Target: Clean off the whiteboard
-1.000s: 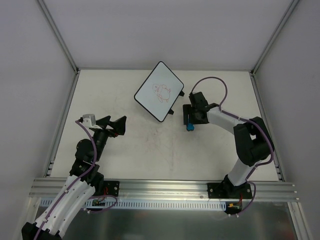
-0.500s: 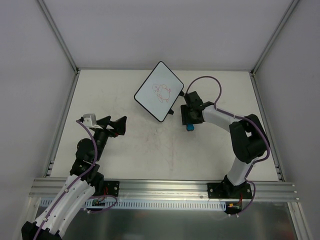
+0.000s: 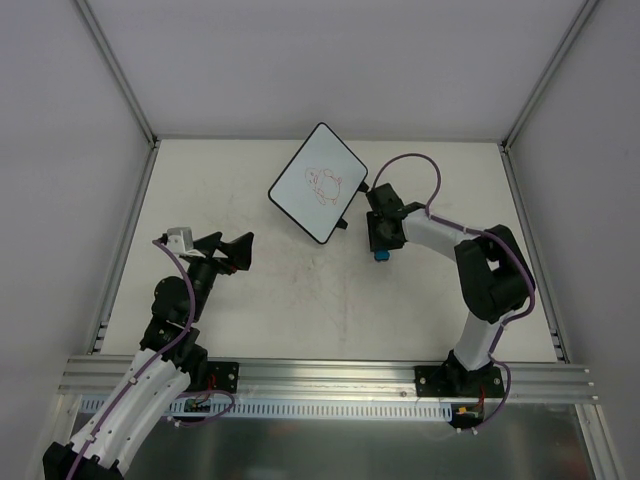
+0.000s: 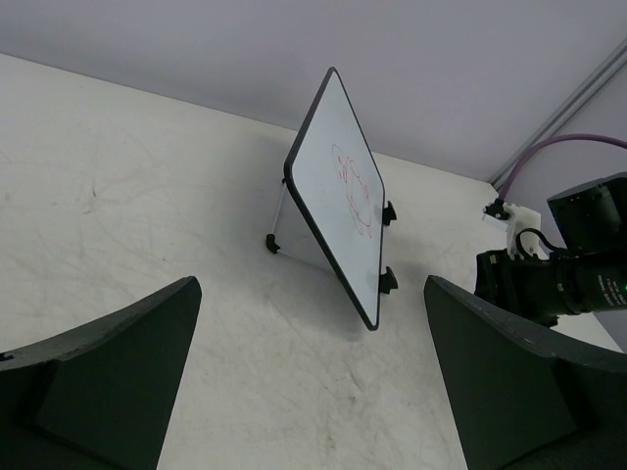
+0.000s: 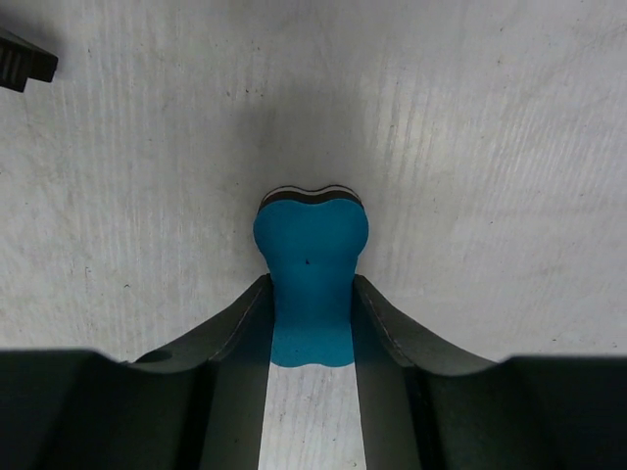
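The right arm [image 3: 482, 268] has edged its wrist left toward the whiteboard [image 3: 298, 195] over the past second, while the left arm [image 3: 172, 305] has held its pose. The right gripper [image 3: 380, 240], just right of centre, is clamped on a blue eraser [image 5: 312, 235], fingers pressing both its sides. The left gripper [image 3: 232, 243], centre left, gapes wide and holds nothing. The whiteboard, bearing a reddish doodle [image 3: 322, 182], stands tilted on the table [image 3: 300, 300] at upper centre, near the right gripper.
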`<state>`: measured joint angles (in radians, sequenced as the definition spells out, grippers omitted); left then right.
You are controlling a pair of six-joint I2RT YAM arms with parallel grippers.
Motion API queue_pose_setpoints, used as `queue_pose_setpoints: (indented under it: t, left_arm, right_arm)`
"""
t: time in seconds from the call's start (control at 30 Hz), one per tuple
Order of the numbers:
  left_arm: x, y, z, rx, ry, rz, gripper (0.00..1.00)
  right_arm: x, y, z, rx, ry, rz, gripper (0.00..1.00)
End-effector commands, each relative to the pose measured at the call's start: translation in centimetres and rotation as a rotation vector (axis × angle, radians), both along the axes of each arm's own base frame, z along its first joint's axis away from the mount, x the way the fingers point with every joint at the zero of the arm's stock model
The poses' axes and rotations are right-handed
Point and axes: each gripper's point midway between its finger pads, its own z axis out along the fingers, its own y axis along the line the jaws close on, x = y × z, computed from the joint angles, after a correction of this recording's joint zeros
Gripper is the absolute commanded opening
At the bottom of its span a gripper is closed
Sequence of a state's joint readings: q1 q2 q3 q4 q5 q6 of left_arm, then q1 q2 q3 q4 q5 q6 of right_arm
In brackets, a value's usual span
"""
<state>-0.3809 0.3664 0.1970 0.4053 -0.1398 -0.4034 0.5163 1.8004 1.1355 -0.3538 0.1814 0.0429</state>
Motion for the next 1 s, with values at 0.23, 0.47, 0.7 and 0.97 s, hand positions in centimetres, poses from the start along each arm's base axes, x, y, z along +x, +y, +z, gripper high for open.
queue_pose_setpoints:
  t: [0.23,0.47,0.7,0.97]
  left_arm:
    - [0.04,-0.09,1.44,-0.003,-0.034,0.000,0.99]
    - [0.10,-0.07,1.32,-0.002,-0.029,0.002,0.99]
    - [0.09,-0.20,1.32,-0.001,-0.028,-0.004,0.99]
    - [0.09,-0.26,1.36,-0.002,-0.028,-0.008,0.99]
  right_arm:
    - [1.09,0.13,1.66,-0.016,-0.047,-0.005,0.36]
    - [1.19,0.20,1.69,-0.016,-0.047,0.000,0.41]
    - [1.18,0.27,1.83,-0.013,-0.051,0.000,0.48]
    - [1.37,0.49,1.93,-0.007,-0.053,0.005,0.43]
